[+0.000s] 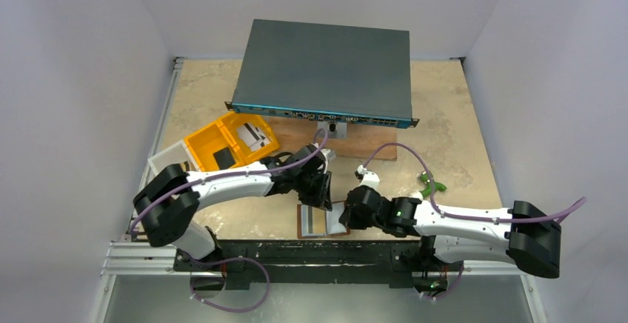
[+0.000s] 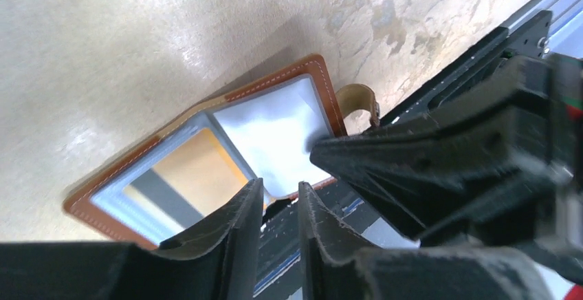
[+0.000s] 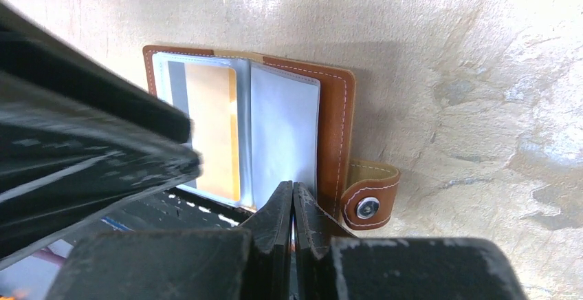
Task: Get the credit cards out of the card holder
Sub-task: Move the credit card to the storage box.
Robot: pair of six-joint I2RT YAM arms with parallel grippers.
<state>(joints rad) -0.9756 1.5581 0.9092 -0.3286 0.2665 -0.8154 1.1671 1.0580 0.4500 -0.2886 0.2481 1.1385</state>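
The brown card holder lies open on the table by its near edge, with the strap tab to the right. An orange credit card with a grey stripe sits in its left pocket. The right pocket looks pale and blank. My left gripper hovers at the holder's far edge by the fold. Its jaws stand a narrow gap apart, with nothing clearly held between them. My right gripper is shut, its tips at the near edge of the right pocket page.
A yellow tray at the left holds white-grey cards and a black one. A clear box stands beside the tray. A grey network switch fills the back. A green item lies to the right. A black rail borders the front edge.
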